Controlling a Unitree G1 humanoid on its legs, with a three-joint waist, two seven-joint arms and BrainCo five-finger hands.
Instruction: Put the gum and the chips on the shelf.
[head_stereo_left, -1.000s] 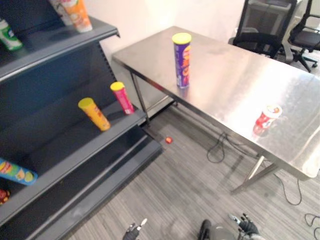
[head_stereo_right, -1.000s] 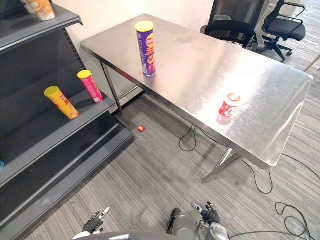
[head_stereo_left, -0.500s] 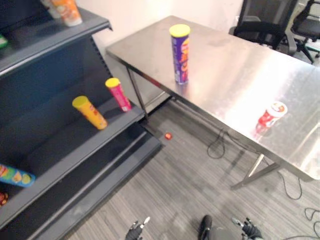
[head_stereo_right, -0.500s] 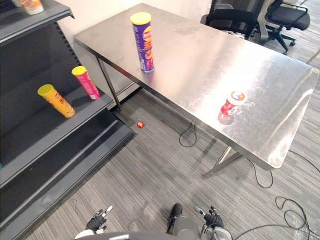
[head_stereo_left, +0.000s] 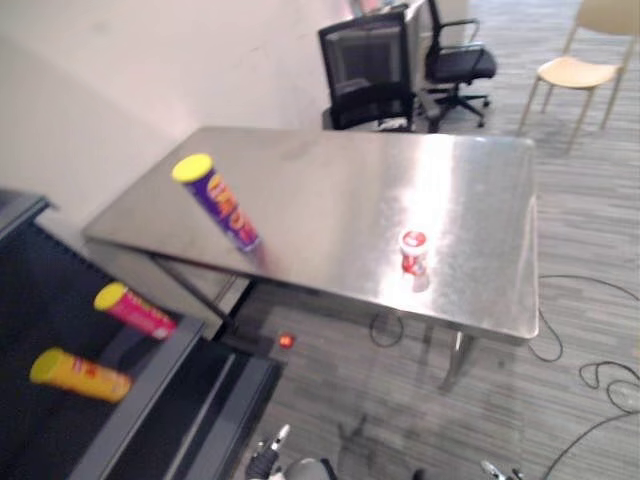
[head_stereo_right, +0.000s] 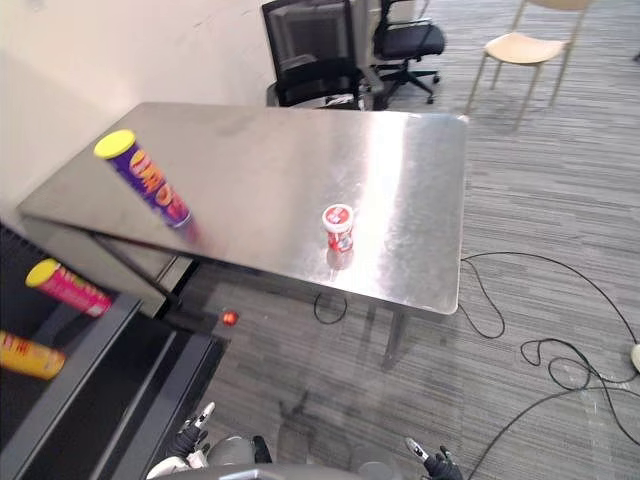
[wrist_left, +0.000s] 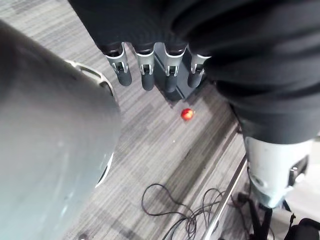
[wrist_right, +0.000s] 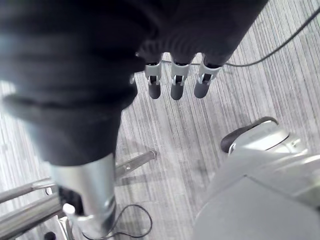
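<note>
A tall purple chips can with a yellow lid (head_stereo_right: 150, 187) stands near the left end of the steel table (head_stereo_right: 290, 140). A small red and white gum tub (head_stereo_right: 339, 227) stands near the table's front edge, right of the can. The dark shelf (head_stereo_left: 140, 395) is at the lower left, beside the table. My left hand (head_stereo_right: 190, 440) hangs low over the floor; its fingers (wrist_left: 145, 70) are straight and hold nothing. My right hand (head_stereo_right: 430, 462) also hangs low, far from the table, and its fingers (wrist_right: 175, 82) are straight and empty.
A pink can (head_stereo_left: 135, 310) and a yellow can (head_stereo_left: 78, 372) stand on the shelf board. A small red ball (head_stereo_left: 286, 341) lies on the floor under the table's left end. A black office chair (head_stereo_right: 310, 50) and a wooden chair (head_stereo_right: 525, 45) stand behind the table.
The whole picture has swung to the right, so the shelf now sits at the lower left edge. The can and tub have not moved on the table. Both hands still hang low.
</note>
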